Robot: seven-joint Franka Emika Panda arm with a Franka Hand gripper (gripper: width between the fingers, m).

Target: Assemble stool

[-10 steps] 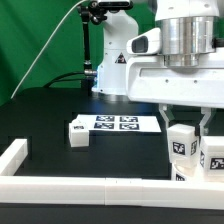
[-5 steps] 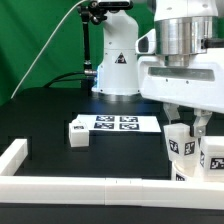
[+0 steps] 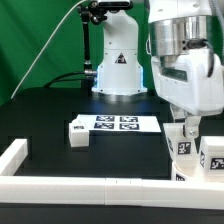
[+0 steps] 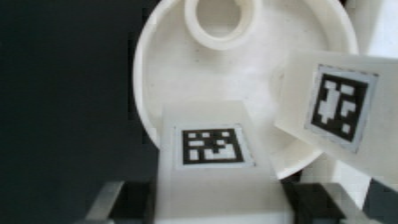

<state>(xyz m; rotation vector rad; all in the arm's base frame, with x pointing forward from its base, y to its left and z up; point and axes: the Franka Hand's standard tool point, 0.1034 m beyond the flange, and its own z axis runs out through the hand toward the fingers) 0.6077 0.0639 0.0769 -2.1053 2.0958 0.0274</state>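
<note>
In the wrist view the round white seat (image 4: 196, 90) lies flat with a round socket near its far rim. A white stool leg (image 4: 214, 150) with a marker tag stands on it between my fingers (image 4: 125, 197). My gripper (image 4: 217, 200) is shut on this leg. A second tagged leg (image 4: 338, 95) stands beside it on the seat. In the exterior view my gripper (image 3: 186, 128) is at the right, on the held leg (image 3: 183, 143), with the second leg (image 3: 212, 156) to its right. A third leg (image 3: 78, 132) lies alone on the table at the left.
The marker board (image 3: 125, 123) lies flat behind the loose leg. A long white border rail (image 3: 70, 186) runs along the front, with a corner piece (image 3: 12, 155) at the exterior view's left. The arm's base (image 3: 115, 60) stands at the back.
The gripper's body has turned. Its fingers, tight on the leg before, still sit tight on it. The loose leg has not moved.
</note>
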